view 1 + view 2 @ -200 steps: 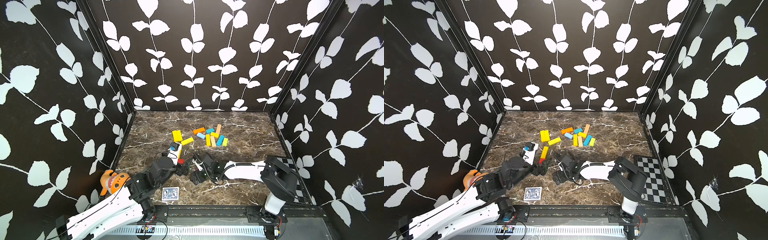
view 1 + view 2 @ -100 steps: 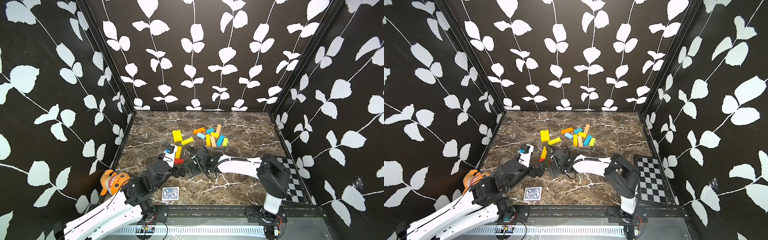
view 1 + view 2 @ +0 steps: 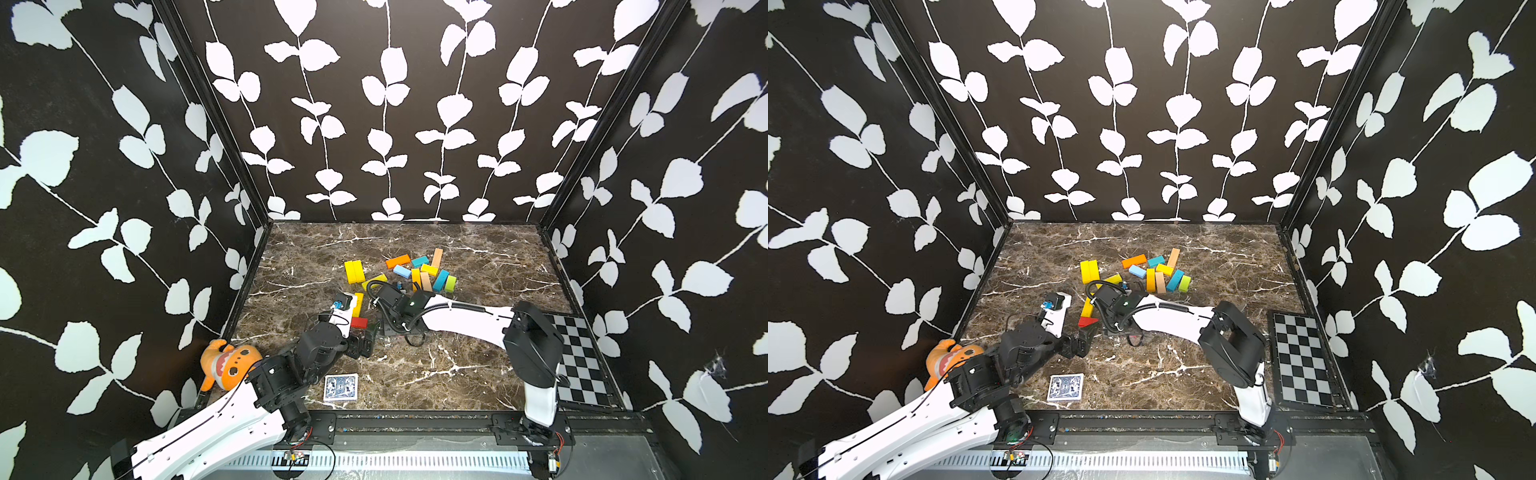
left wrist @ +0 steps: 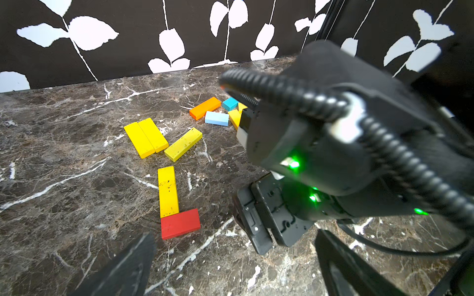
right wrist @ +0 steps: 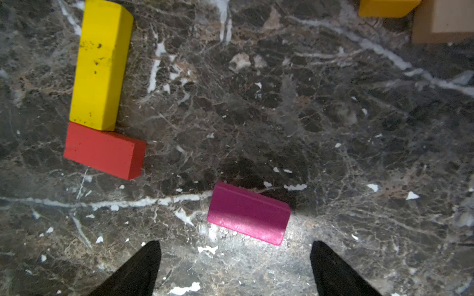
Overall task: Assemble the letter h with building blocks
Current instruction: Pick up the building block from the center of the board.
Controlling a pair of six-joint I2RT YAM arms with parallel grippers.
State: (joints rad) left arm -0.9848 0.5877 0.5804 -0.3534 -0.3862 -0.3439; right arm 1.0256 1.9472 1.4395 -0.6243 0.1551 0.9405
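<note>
We see the left gripper (image 4: pixel 234 238) at near left, fingers wide apart, empty. Right of it, the yellow bar (image 4: pixel 168 191) butts the red bar (image 4: pixel 180 223) in an L. The pink bar (image 5: pixel 248 212) lies apart, just ahead of the right gripper (image 5: pixel 234 243), fingers spread, no contact. Loose blocks (image 3: pixel 419 270) sit farther back.

Both top views: high at front, looking down on whole tabletop (image 3: pixel 478 249). Left wrist low, oblique; right wrist close, straight down; both share yellow bar (image 4: pixel 168 191).
</note>
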